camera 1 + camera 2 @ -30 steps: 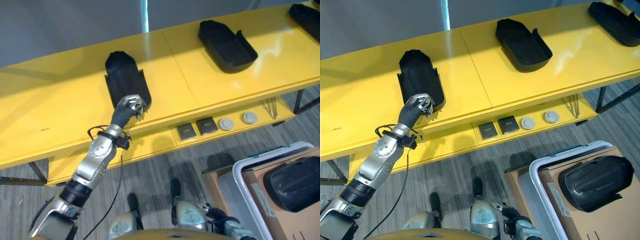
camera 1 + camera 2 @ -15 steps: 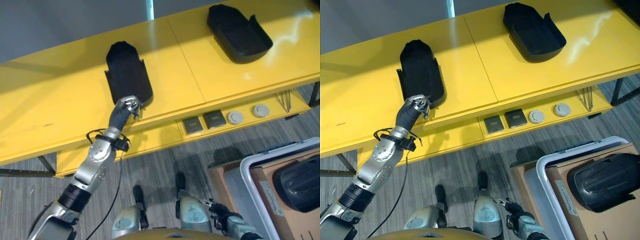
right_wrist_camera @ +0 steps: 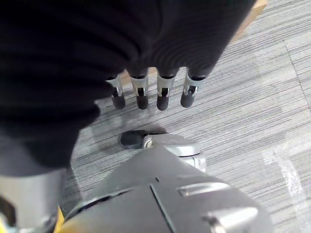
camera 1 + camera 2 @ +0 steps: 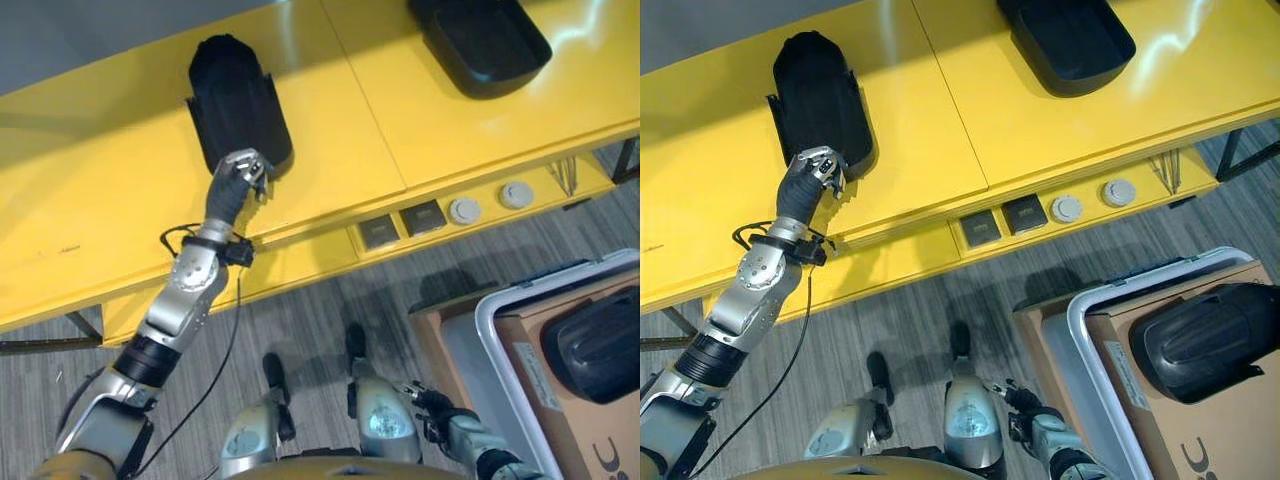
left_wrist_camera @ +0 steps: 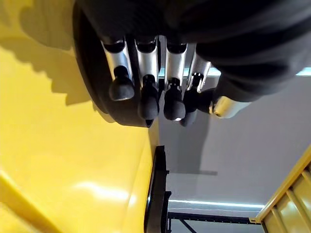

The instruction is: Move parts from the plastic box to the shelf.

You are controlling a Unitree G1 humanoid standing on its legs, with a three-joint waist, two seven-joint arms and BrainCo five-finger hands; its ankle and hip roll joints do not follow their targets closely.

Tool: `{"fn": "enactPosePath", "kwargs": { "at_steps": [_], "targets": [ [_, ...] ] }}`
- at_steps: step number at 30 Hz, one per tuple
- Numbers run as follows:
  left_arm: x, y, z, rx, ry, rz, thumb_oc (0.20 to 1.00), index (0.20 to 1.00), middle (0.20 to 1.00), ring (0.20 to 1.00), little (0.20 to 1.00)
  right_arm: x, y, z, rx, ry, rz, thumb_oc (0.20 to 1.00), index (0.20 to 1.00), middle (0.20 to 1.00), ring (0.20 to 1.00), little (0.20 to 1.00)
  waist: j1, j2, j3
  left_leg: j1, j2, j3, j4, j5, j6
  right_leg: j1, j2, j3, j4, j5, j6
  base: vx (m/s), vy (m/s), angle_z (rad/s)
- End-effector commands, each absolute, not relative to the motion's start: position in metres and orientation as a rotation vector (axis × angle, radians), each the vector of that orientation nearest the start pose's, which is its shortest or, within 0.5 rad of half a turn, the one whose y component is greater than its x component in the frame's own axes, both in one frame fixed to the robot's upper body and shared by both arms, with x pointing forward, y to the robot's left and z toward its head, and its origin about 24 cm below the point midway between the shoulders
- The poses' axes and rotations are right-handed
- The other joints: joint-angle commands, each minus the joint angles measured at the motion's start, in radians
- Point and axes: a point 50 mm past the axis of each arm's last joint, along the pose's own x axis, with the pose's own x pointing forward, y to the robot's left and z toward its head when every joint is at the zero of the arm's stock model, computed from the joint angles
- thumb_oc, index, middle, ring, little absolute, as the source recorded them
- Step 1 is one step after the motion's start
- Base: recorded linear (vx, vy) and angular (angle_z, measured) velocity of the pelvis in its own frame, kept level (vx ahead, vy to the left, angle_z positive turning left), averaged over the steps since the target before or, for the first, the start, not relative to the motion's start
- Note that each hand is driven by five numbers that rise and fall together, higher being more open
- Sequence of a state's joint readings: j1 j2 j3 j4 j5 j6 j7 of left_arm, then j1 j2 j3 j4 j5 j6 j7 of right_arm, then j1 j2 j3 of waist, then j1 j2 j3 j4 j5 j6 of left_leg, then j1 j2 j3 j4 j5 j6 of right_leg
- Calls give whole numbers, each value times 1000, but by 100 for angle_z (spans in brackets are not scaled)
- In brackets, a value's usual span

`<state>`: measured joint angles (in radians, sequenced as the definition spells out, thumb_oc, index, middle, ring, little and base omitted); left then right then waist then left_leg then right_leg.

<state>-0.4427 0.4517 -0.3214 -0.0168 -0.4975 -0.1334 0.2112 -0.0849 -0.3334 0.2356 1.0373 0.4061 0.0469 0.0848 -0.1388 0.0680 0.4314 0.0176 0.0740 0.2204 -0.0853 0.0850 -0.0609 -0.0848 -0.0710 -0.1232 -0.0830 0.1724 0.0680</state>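
Left hand [image 4: 240, 172] fingers [image 5: 146, 99] curled loosely, dark tips bunched near the thumb, nothing between them; the tips sit at the near end of a black part [image 4: 238, 108] on the yellow shelf [image 4: 120, 200]. Cannot tell from either head view or the left wrist view whether the tips touch the part or hang just off it. The part lies flat, rounded end pointing away from the fingers, and stretches out beyond them across the shelf top. Off to the right-hand side of the fingers, well apart along the same shelf, a second black part [image 4: 1068, 40], tray-shaped, open side up.

Below the shelf edge, nearer the robot than the fingers, a lower yellow ledge [image 4: 300, 275] with two dark square pieces [image 4: 400, 225] and two round grey discs [image 4: 490, 203] in a row.

Right hand [image 3: 150, 94] low by the robot's side, fingers [image 3: 164, 97] hanging straight and relaxed, holding nothing, over grey striped carpet [image 3: 252, 97]. In the head views it shows at [image 4: 1025, 420].

Just beside that hand, on the floor, the plastic box [image 4: 1085, 330] with a pale rim, brown cardboard [image 4: 1160, 420] inside, and one more black part [image 4: 1210, 340] lying on top of the cardboard, still in the box.
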Motion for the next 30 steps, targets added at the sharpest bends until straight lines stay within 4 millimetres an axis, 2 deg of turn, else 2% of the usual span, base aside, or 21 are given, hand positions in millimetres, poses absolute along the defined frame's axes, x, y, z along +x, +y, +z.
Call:
{"fn": "enactPosePath", "kwargs": {
  "at_steps": [1,7,8,9,10,13,20,25,28,30],
  "targets": [
    [311,143,190,-8,-573,-193,200,200,200,200,200,146,-233,-139,-11,1051,-48,1000,1000,1000,1000,1000,-1,-18,-17,-39,-14,-48,-2,-37,14,61,13,17,2,-108,1,-13,-2,-9],
    [294,144,194,-36,-658,-204,200,200,200,200,200,137,-232,-143,1,1068,-65,1000,1000,1000,1000,1000,21,-18,-54,-18,-18,-51,-2,-43,12,94,9,-3,-2,-117,2,-10,4,3],
    [283,144,191,-34,-690,-201,931,931,931,931,931,132,-232,-145,12,1080,-82,1000,1000,1000,1000,1000,40,-21,-86,-1,-20,-53,-2,-48,10,122,5,-23,-4,-123,5,-25,7,11],
    [282,145,190,-34,-692,-197,1000,1000,1000,1000,1000,131,-231,-146,13,1082,-85,1000,1000,1000,1000,1000,42,-21,-90,2,-21,-53,-2,-48,10,125,4,-26,-4,-124,5,-34,11,16],
    [279,145,189,-26,-708,-187,1000,1000,1000,1000,1000,130,-231,-146,16,1085,-88,1000,1000,1000,1000,1000,47,-22,-98,6,-21,-53,-2,-49,10,131,3,-30,-4,-124,6,-31,20,19],
    [264,156,181,-16,-762,-85,1000,1000,1000,1000,1000,121,-229,-151,9,1120,-102,1000,1000,1000,1000,1000,84,-33,-177,42,-20,-49,-2,-59,13,183,-4,-69,-4,-135,7,-47,35,17],
    [261,159,167,29,-732,-35,1000,1000,1000,1000,1000,125,-232,-152,3,1172,-101,1000,1000,1000,1000,1000,116,-62,-250,110,-22,-59,-2,-84,27,251,1,-72,-4,-145,4,-54,52,11],
    [268,160,135,94,-553,-63,1000,1000,1000,1000,1000,126,-227,-153,75,1195,-129,1000,1000,1000,1000,1000,125,-81,-273,144,-36,-72,-2,-107,46,279,3,-60,9,-156,4,-3,35,5],
    [265,158,107,83,-470,-92,1000,1000,1000,1000,1000,124,-219,-155,142,1210,-172,1000,1000,1000,1000,1000,124,-92,-276,156,-45,-74,-2,-124,64,275,-3,-47,50,-175,9,0,21,1],
    [263,155,101,65,-462,-115,1000,1000,1000,1000,1000,122,-218,-156,168,1219,-194,1000,1000,1000,1000,1000,122,-94,-273,159,-46,-69,-2,-128,71,269,-4,-44,72,-184,10,0,8,-2]
  ]
}}
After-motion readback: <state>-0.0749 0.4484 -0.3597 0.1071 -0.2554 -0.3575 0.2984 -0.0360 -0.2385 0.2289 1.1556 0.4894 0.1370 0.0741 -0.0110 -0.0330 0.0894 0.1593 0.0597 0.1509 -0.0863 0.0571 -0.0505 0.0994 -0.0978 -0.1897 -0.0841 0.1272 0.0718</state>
